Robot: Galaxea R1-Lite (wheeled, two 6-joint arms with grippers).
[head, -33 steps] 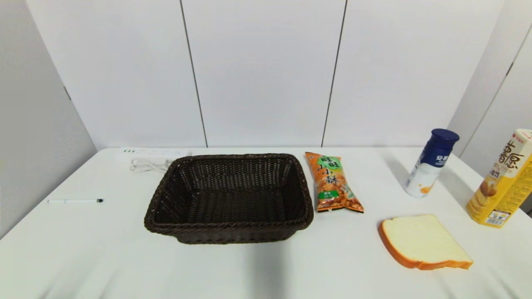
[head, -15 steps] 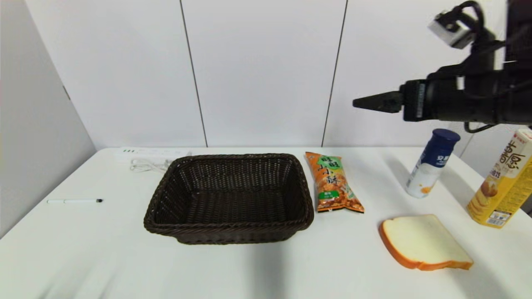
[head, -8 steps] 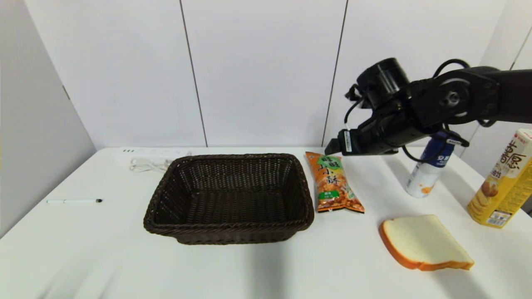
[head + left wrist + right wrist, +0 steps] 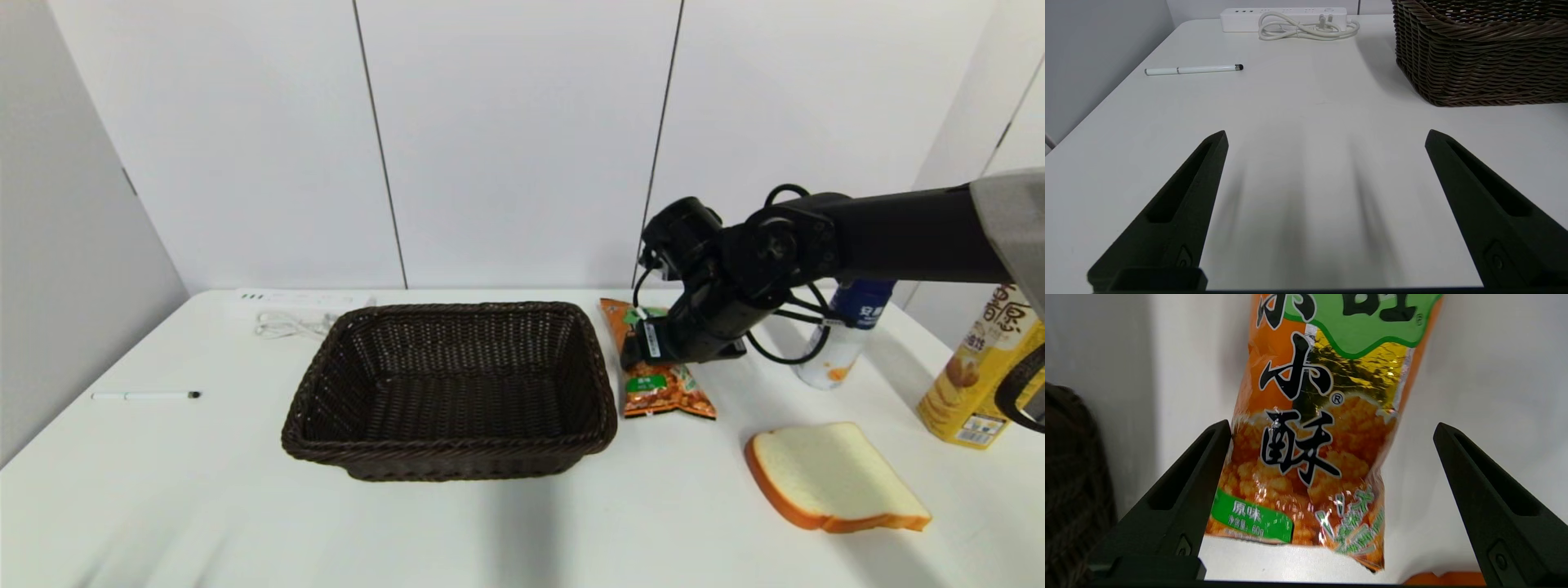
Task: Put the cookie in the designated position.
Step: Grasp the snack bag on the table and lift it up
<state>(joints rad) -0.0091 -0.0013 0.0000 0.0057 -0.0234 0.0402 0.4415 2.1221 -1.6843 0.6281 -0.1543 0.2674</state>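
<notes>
One flat orange-and-green cookie (image 4: 1310,453)

Take the basket (image 4: 449,388) as your landmark on the table (image 4: 204,506): the cookie (image 4: 665,390) lies just beside its right wall, with the right gripper (image 4: 633,357) over the bag's middle. Farther right you have the bread slice (image 4: 833,476), nearer you, and the bottle (image 4: 841,343) and carton (image 4: 984,367) behind it. Left of the basket lies the pen (image 4: 147,395); the power strip (image 4: 298,304) sits behind its left corner.

A wicker basket (image 4: 449,388), bread slice (image 4: 833,478), bottle (image 4: 841,343), yellow carton (image 4: 984,376) and pen (image 4: 147,395).
</notes>
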